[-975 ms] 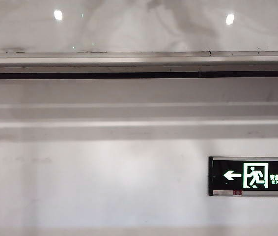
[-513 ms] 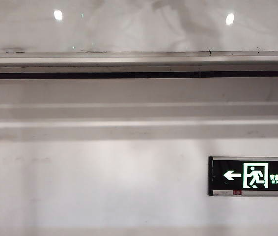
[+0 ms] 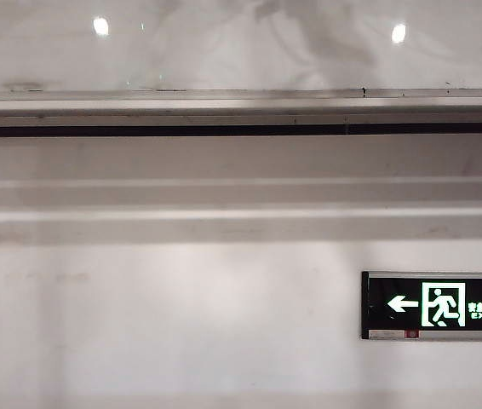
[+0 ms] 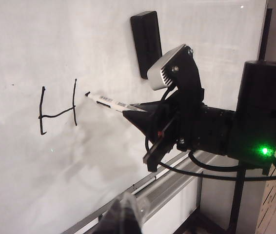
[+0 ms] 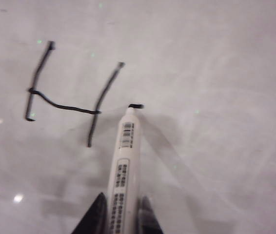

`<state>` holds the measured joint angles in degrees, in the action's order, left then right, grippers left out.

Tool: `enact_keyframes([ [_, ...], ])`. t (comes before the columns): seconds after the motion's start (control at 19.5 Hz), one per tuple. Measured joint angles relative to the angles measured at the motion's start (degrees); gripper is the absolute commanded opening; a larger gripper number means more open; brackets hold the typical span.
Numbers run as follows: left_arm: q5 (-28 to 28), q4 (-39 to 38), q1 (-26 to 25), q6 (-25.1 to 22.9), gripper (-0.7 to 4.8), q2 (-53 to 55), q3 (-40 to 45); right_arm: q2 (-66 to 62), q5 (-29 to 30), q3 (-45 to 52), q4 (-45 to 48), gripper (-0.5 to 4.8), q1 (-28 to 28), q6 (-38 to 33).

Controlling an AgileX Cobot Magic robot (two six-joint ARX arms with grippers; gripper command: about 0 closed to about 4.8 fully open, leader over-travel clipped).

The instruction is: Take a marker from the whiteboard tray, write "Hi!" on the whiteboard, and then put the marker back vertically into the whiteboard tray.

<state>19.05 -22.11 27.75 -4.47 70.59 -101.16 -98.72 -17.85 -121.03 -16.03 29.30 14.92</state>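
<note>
My right gripper (image 5: 122, 201) is shut on the marker (image 5: 124, 161), a white barrel with printed labels. Its black tip touches the whiteboard (image 5: 216, 73) at a short fresh stroke (image 5: 136, 106), just beside a drawn "H" (image 5: 65, 105). In the left wrist view the right gripper (image 4: 129, 109) holds the marker (image 4: 106, 101) slanted against the whiteboard (image 4: 26, 48), beside the "H" (image 4: 57, 111). The whiteboard tray (image 4: 177, 178) runs below the board. My left gripper (image 4: 123, 214) hangs blurred near the tray, its fingers together and empty. In the exterior view the whiteboard (image 3: 224, 51) and the whiteboard tray (image 3: 224, 106) show, but no gripper.
A black eraser block (image 4: 147, 44) sticks to the board above the right arm. The right arm's black body and cables (image 4: 255, 126) fill the space beside the board. A green exit sign (image 3: 437, 305) hangs on the wall under the tray.
</note>
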Motion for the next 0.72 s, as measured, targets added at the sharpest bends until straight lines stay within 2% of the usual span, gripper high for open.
enact_keyframes([
  [0.51,0.0,0.0,0.0,0.0,-0.06,0.0,0.0,-0.3,0.1,0.0,-10.0,-0.01,0.0,-1.4],
  [0.72,0.0,0.0,0.0,0.0,-0.06,0.0,0.0,0.5,0.1,0.1,-8.7,-0.01,0.1,-1.5],
])
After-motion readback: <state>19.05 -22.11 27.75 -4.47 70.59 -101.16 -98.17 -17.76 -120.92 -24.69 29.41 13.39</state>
